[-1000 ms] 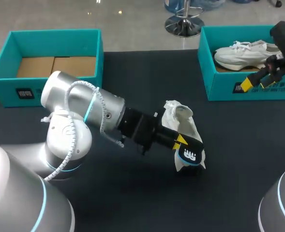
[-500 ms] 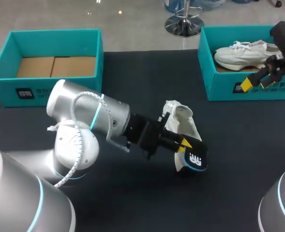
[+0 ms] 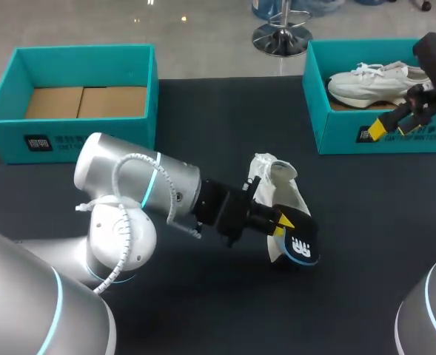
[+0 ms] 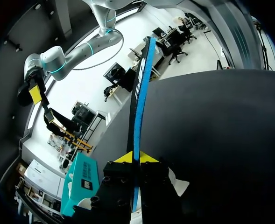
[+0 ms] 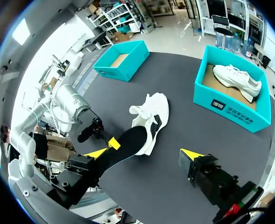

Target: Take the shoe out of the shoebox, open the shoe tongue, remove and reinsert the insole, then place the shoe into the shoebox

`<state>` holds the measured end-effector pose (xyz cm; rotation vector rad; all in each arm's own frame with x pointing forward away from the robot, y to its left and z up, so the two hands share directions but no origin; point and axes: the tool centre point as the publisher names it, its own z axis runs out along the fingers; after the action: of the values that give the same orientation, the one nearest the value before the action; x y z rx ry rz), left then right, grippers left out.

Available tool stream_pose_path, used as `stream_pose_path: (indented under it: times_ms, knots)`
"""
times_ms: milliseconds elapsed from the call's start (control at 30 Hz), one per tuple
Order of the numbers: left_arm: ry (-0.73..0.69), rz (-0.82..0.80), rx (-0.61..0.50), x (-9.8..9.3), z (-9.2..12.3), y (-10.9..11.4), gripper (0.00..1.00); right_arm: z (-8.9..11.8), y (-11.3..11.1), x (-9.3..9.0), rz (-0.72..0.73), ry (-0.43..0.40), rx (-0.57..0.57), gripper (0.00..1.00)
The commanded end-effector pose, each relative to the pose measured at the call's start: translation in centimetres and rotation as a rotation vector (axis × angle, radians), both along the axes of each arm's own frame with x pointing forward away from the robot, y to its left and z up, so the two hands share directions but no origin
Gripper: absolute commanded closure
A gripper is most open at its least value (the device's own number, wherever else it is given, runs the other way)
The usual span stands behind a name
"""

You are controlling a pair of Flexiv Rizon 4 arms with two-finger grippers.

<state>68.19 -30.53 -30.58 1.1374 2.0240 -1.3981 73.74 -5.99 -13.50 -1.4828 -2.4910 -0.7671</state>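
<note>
Insole work is the step in hand. The left gripper (image 3: 280, 220) has its fingers (image 4: 146, 157) pressed together on the black insole with a blue edge (image 3: 300, 248), pinching it by the rim near one end. From the left wrist the insole shows edge-on, running straight out from between the yellow tips.

The white lace-up shoe (image 3: 277, 181) lies on the dark bench (image 3: 203, 310), roughly mid-way between the two boxes, with its tongue pulled up and its mouth gaping. The insole hangs at the shoe's near end, touching or overlapping it. I cannot tell whether its far tip is fully out of the mouth or tucked inside.

The right gripper (image 3: 392, 124) hovers in front of the second teal shoebox (image 3: 336, 140), well apart from the work. Its fingers are spread wide with nothing between them. A second white shoe (image 3: 373, 81) rests in that box. The empty teal cardboard shoebox (image 3: 84, 49) sits at the far left, showing only its brown cardboard floor.

By my reading the shoe is out and the tongue is open, so the task is around its middle, at the turn from removing the insole to refitting it. The next move calls for lining the insole's tip up with the shoe's mouth and sliding it forward along the inside. The shoe is light and unheld, so it may skid or roll, and bringing the idle right gripper over to steady it would help. Boxing the shoe comes after that, most likely in the empty box.
</note>
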Motion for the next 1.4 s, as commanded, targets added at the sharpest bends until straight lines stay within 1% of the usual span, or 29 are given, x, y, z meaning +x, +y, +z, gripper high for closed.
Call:
stream_pose_path:
  times_ms: [33,200,633,900,933,967,1000,1100,1133,1200,1300,1400]
  knots:
    - [-0.005,0.004,0.017,0.3,-0.4,-0.1,1.0,0.0,0.0,0.1,0.0,0.003,-0.002,0.0]
    - [-0.014,0.009,0.029,1.3,-0.9,0.3,1.0,0.0,0.0,0.1,0.0,0.003,-0.002,0.0]
    - [-0.049,0.031,0.047,4.0,-2.3,0.0,1.0,0.0,0.0,0.1,0.0,0.003,-0.002,0.0]
    - [-0.055,0.029,0.05,4.0,-2.2,0.1,1.0,0.0,0.0,0.1,0.0,0.003,-0.002,0.0]
    - [-0.056,0.029,0.05,3.9,-2.1,0.1,0.96,0.0,0.0,0.1,0.0,0.003,-0.002,0.0]
    - [-0.06,0.027,0.05,3.9,-2.1,0.2,0.85,0.0,0.0,0.1,0.0,0.003,-0.002,0.0]
    - [-0.061,0.026,0.05,3.8,-2.0,0.2,0.77,0.0,0.0,0.1,0.0,0.003,-0.002,0.0]
    - [-0.065,0.026,0.052,3.7,-2.0,0.4,0.69,0.0,0.0,0.1,0.0,0.003,-0.002,0.0]
    - [-0.066,0.026,0.052,3.7,-1.9,0.4,0.64,0.0,0.0,0.1,0.0,0.003,-0.002,0.0]
    - [-0.067,0.028,0.052,3.6,-1.9,0.5,0.6,0.0,0.0,0.1,0.0,0.003,-0.002,0.0]
    - [-0.064,0.031,0.048,3.5,-1.8,0.7,0.69,0.0,0.0,0.1,0.0,0.003,-0.002,0.0]
    - [-0.06,0.031,0.042,3.2,-1.6,0.7,0.73,0.0,0.0,0.1,0.0,0.003,-0.002,0.0]
